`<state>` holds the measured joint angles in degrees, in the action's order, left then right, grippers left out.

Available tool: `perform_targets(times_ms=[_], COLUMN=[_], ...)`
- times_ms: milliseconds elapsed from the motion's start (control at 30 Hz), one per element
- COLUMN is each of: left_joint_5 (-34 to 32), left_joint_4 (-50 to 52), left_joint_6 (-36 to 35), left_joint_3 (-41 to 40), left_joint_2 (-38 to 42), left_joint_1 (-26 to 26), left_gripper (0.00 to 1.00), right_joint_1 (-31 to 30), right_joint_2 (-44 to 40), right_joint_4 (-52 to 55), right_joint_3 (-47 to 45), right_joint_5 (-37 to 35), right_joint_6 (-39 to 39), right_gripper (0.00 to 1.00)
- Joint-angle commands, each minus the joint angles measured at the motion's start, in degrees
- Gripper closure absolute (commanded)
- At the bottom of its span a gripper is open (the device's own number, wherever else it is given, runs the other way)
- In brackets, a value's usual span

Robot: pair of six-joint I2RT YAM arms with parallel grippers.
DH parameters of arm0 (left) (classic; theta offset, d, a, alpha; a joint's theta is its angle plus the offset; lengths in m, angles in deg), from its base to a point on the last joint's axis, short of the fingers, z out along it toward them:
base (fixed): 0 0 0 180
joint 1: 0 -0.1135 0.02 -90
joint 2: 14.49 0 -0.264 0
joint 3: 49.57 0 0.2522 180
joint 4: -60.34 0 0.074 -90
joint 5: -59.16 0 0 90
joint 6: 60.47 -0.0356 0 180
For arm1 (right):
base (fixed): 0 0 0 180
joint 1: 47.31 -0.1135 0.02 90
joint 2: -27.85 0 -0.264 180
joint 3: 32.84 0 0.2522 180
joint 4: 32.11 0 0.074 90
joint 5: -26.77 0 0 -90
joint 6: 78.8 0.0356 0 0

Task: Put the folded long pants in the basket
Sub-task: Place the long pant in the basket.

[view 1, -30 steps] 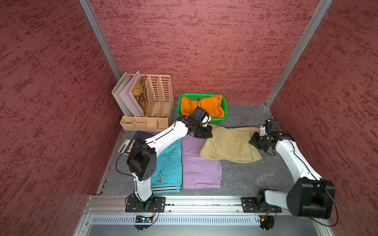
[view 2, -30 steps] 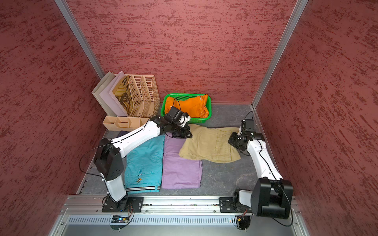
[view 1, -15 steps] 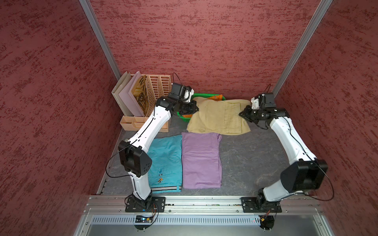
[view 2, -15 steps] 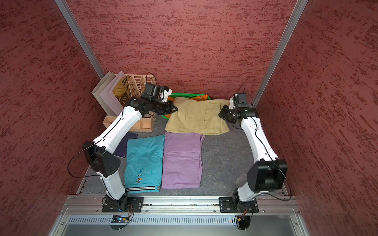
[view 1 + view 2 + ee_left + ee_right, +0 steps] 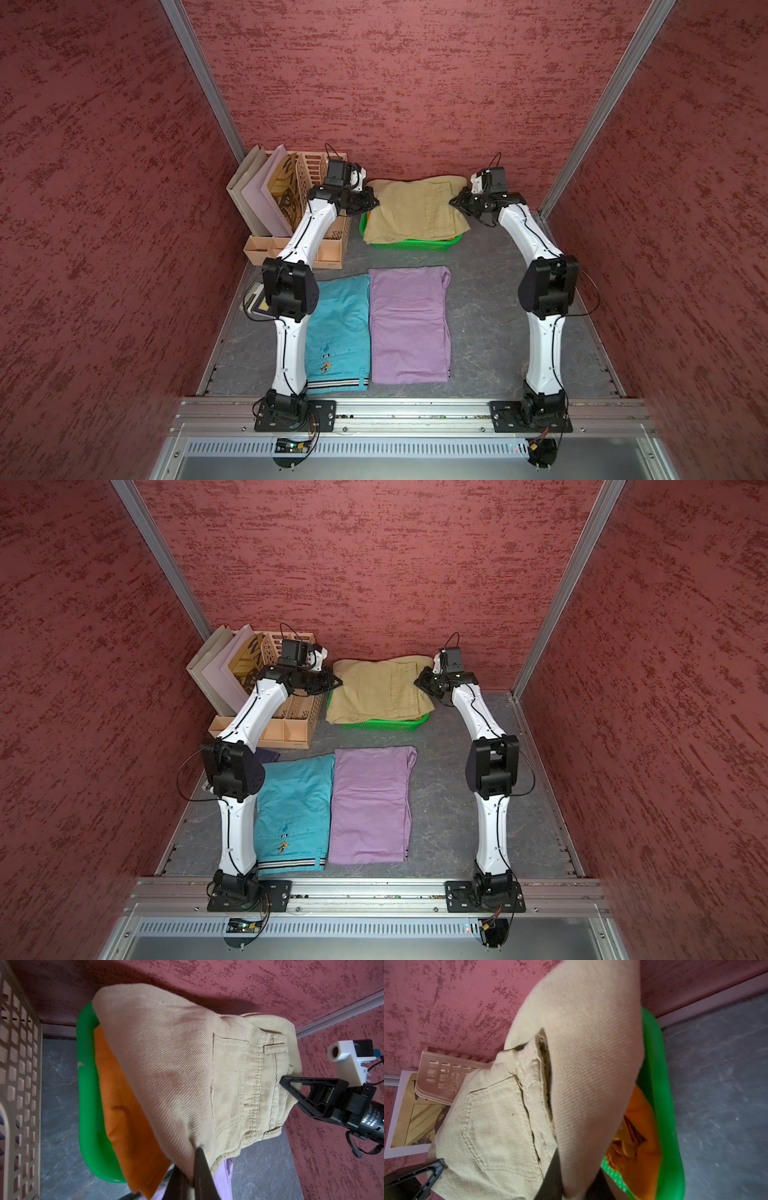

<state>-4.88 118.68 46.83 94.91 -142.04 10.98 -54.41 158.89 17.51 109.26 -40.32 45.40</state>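
Both grippers hold the khaki pants (image 5: 415, 208) stretched out above the green basket (image 5: 411, 245) at the back wall. My left gripper (image 5: 372, 202) is shut on the cloth's left edge, and the left wrist view shows the fabric pinched between its fingers (image 5: 193, 1159). At the waistband side, my right gripper (image 5: 455, 202) is shut on the cloth (image 5: 575, 1184). Orange pants (image 5: 128, 1118) lie inside the basket (image 5: 89, 1088) under the khaki ones. The lilac pants (image 5: 409, 324) and the teal pants (image 5: 338, 328) lie flat side by side on the grey table.
A peach file rack (image 5: 320, 174) with folders (image 5: 257, 199) and a compartment tray (image 5: 299, 249) stands left of the basket, close to my left arm. The red back wall is right behind the basket. A dark flat item (image 5: 259, 303) lies by the left wall.
Both arms lifted the khaki pants off the table and carried them back and up, from in front of the basket to above it. The orange pants are now mostly covered.
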Motion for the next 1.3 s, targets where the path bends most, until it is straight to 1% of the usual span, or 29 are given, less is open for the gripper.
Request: perform_targets(times_ms=[0, 67, 167, 267, 500, 667, 933, 1000, 1033, 1067, 1100, 1133, 1167, 1200, 1267], left_joint_5=[1.7, 2.5, 3.0, 2.9, 3.0, 3.2, 2.6, 2.7, 2.9, 3.1, 3.2, 3.3, 3.3, 3.4, 3.8], left_joint_4=[-3.7, -3.7, -4.0, -3.1, -3.5, -4.1, -3.8, -3.5, -3.7, -3.7, -3.6, -3.3, -3.2, -3.2, -3.0], left_joint_6=[0.4, 0.7, 0.5, 0.0, 0.0, 0.4, 0.3, 0.8, 0.9, 1.0, 0.9, 0.7, 0.6, 0.5, 0.3], left_joint_3=[4.2, 6.0, 7.5, 9.4, 9.9, 10.2, 11.1, 12.0, 12.3, 12.9, 13.5, 14.2, 14.6, 14.8, 14.8], left_joint_2=[-2.9, -5.4, -8.4, -11.2, -15.6, -17.2, -17.4, -17.3, -17.3, -17.2, -17.0, -17.0, -16.7, -16.2, -14.7], left_joint_1=[-1.7, -2.3, -2.7, -2.8, -2.9, -2.8, -3.4, -3.7, -3.7, -3.9, -3.8, -3.8, -3.9, -3.9, -4.2], left_gripper=[1.0, 1.0, 1.0, 1.0, 1.0, 1.0, 1.0, 0.96, 0.96, 0.94, 0.9, 0.81, 0.65, 0.56, 0.42], right_joint_1=[-0.2, -0.2, -0.2, -0.2, 0.0, -0.1, -0.1, -0.1, 0.0, 0.0, 0.0, 0.0, 0.1, 0.1, 0.1], right_joint_2=[4.6, 6.8, 8.6, 10.4, 11.8, 12.3, 11.6, 11.3, 11.0, 10.7, 10.5, 10.2, 9.9, 9.2, 7.8], right_joint_4=[-0.2, 0.2, 0.2, 0.6, 2.9, 4.1, 4.7, 4.8, 4.7, 4.5, 4.0, 3.7, 3.4, 3.3, 3.2], right_joint_3=[8.6, 10.2, 9.8, 9.7, 8.4, 7.7, 5.7, 5.6, 5.4, 5.3, 5.3, 5.3, 5.3, 5.3, 5.1], right_joint_5=[-0.1, -0.8, -2.8, -2.9, -5.2, -5.8, -6.7, -6.7, -6.9, -6.9, -6.4, -5.9, -5.2, -4.9, -4.6], right_joint_6=[1.3, 1.4, 1.4, 1.6, 1.6, 1.4, 0.9, 0.5, 0.6, 0.6, 0.4, 0.3, 0.3, 0.2, -0.8], right_gripper=[1.0, 1.0, 1.0, 1.0, 1.0, 1.0, 1.0, 1.0, 1.0, 0.98, 0.88, 0.84, 0.79, 0.7, 0.55])
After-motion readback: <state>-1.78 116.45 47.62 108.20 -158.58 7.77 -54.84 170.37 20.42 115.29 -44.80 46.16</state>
